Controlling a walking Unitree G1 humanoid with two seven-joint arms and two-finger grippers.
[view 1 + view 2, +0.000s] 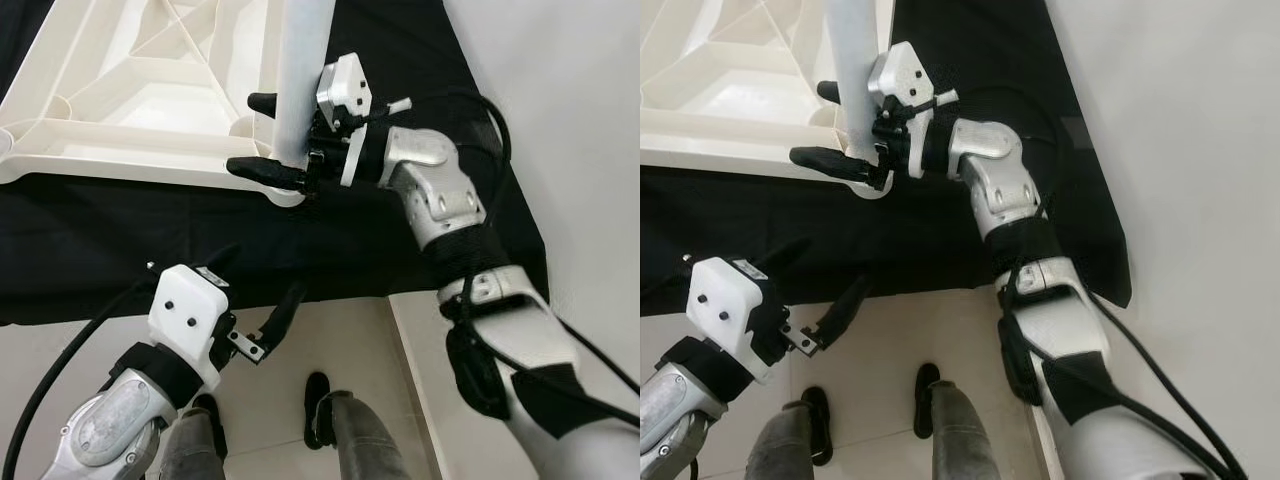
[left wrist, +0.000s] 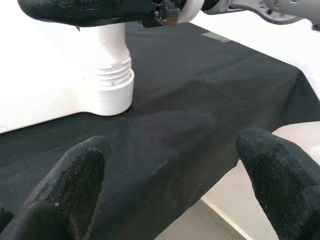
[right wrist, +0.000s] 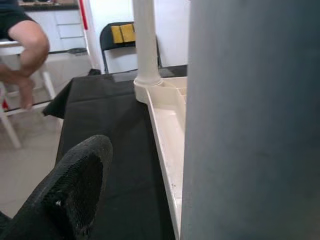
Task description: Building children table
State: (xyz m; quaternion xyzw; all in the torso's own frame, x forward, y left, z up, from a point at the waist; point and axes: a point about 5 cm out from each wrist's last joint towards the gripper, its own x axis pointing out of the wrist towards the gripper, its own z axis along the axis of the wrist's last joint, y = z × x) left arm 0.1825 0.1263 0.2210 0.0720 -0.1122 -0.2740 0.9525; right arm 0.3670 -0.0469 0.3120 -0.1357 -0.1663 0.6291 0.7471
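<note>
Right claw (image 1: 262, 135) straddling corner leg (image 1: 302, 70)

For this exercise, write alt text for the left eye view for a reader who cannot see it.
The right gripper has its jaws around a white table leg standing in the corner of an upturned white tabletop on a black cloth. The left gripper hovers below, open.

Home kitchen-dining room: white cabinets (image 3: 47, 22), black chair (image 3: 120, 37), tiled floor (image 3: 30, 165), seated person (image 3: 22, 45).

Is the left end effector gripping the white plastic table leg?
No, the left end effector hangs open, apart from the white plastic table leg.
</note>
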